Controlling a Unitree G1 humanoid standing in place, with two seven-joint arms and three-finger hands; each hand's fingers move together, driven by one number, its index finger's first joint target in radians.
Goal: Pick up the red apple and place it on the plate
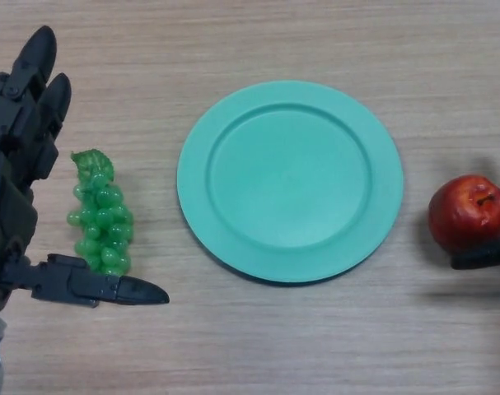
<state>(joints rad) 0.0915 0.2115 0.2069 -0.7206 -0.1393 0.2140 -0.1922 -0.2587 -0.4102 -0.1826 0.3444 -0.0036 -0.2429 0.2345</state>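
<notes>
surface: a bench (pixel 258 346) fills the whole view from edge to edge
material: pale wood-look top, light tan with a faint pinkish tone
grain: fine streaks running left to right across the view
finish: matt and smooth, with no seams or edges showing
light: soft and even, from above; short dim shadows fall low and close beside whatever stands on the top
walls, floor, windows: cannot tell, outside the view

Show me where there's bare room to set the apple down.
The plate is bare. Open table lies between grapes and plate, and between plate and apple. It is crowded at the left hand beside the grapes and the right hand under the apple.
</notes>
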